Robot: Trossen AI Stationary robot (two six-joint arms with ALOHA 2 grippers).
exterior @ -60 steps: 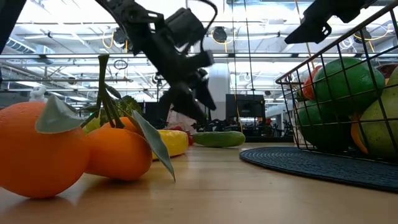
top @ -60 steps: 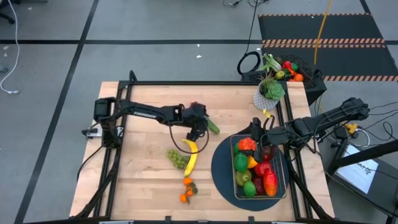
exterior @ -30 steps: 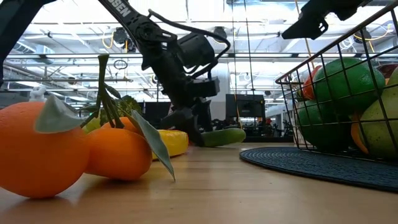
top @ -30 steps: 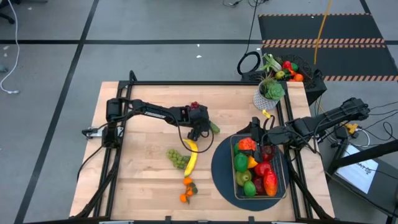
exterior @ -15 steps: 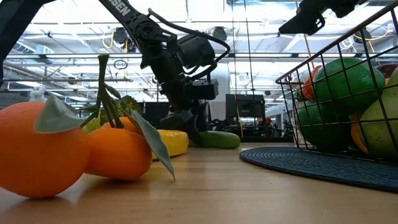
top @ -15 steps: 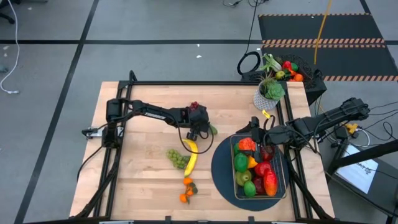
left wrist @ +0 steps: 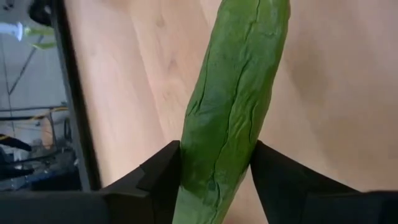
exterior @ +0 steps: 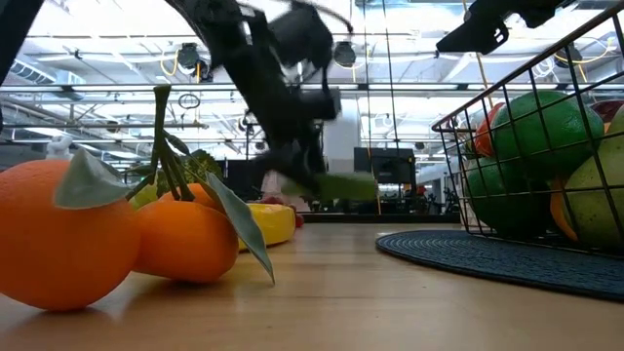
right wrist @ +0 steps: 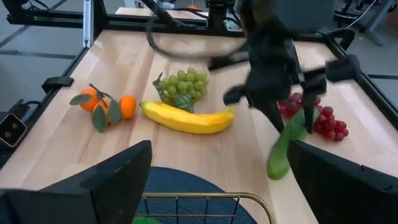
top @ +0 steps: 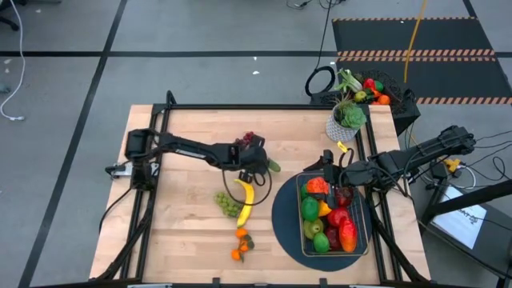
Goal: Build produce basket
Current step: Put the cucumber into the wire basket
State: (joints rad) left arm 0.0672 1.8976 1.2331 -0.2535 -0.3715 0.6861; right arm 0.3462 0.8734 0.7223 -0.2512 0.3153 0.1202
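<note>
A green cucumber sits between the fingers of my left gripper, which is shut on it above the table's middle. In the low view the cucumber hangs clear of the wood. Purple grapes, a banana, green grapes and oranges lie on the table. The wire basket stands on a dark round mat and holds several fruits. My right gripper hovers open over the basket's far end. My left gripper pinches the cucumber's two long sides between its two fingers, near one end. The fingers come from above and lie across it. The cucumber is lifted clear of the table and is held about level.
A potted green plant stands at the table's far right corner, with a black bin of more produce behind it. Bare wood lies left of the green grapes and along the far edge.
My left gripper has shut on the cucumber and risen, lifting the cucumber off the table. The right arm has kept still.
</note>
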